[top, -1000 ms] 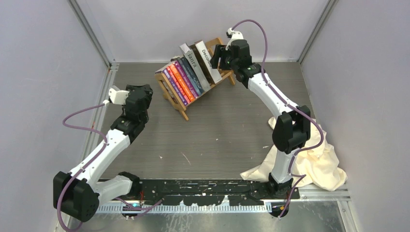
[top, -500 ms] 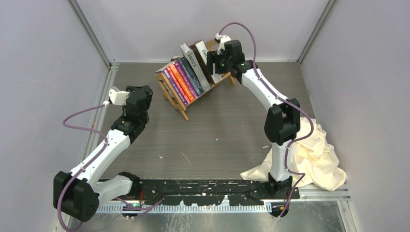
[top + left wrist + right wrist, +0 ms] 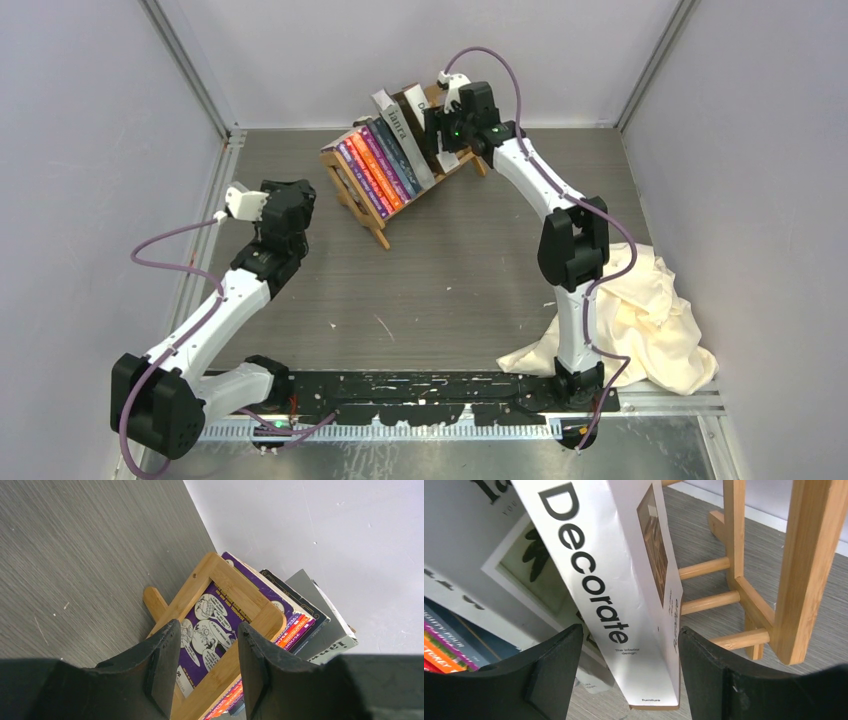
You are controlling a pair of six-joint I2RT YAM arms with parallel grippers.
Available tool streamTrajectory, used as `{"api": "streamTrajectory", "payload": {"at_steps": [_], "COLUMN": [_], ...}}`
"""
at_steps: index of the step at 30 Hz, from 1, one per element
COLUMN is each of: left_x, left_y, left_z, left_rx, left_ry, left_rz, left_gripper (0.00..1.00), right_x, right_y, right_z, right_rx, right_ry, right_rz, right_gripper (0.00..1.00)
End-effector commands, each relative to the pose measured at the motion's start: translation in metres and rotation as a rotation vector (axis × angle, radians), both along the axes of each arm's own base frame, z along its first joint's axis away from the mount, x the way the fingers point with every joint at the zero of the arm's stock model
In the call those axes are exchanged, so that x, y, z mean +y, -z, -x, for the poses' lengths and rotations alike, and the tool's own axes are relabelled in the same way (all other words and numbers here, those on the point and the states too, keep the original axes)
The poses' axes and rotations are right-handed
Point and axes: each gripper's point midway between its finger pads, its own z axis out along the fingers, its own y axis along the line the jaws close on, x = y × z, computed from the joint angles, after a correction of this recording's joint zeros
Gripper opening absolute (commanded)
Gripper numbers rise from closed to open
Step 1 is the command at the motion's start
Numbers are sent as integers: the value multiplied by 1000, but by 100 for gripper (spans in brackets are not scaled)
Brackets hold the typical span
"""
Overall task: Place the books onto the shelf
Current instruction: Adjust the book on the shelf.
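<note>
The shelf (image 3: pixel 366 214) stands at the back of the table with several books (image 3: pixel 385 165) leaning in it: purple, orange, dark blue and a grey one (image 3: pixel 396 122). A white book marked "Decorate" (image 3: pixel 624 595) leans at the right end, its lower end on the shelf's rungs. My right gripper (image 3: pixel 629 632) is open around this white book; the right finger is at its edge and a gap shows on the left. My left gripper (image 3: pixel 207 627) is open and empty, short of the shelf's left end frame (image 3: pixel 235 580), through which a purple cover (image 3: pixel 225 602) shows.
A crumpled cream cloth (image 3: pixel 645 330) lies at the right, beside the right arm's base. Grey walls close the table on three sides, just behind the shelf. In the top view my left gripper (image 3: pixel 300 195) hangs to the left of the shelf.
My right gripper has moved left and down onto the white book, and its jaws have widened. The left arm has not moved.
</note>
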Motion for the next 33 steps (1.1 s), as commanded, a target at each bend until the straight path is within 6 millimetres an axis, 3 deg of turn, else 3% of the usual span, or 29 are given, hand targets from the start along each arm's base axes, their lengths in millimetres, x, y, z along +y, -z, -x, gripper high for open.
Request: {"api": "streamTrajectory", "payload": {"at_steps": [1, 8, 15, 33], "left_x": [10, 12, 11, 11], "left_y": [-11, -5, -5, -1], "left_z": [2, 0, -2, 1], "left_rx": [-43, -30, -29, -20], "left_ry": [-50, -54, -50, -44], "left_rz": [9, 6, 6, 6], "left_gripper": [47, 47, 47, 46], "right_x": [9, 8, 7, 7], "right_y": [-21, -8, -10, -34], "right_z": [-11, -18, -13, -12], "right_rx": [-82, -92, -119, -227], "right_ry": [-32, -42, -53, -57], "right_rz": [-7, 25, 14, -37], "right_gripper": [74, 63, 52, 52]}}
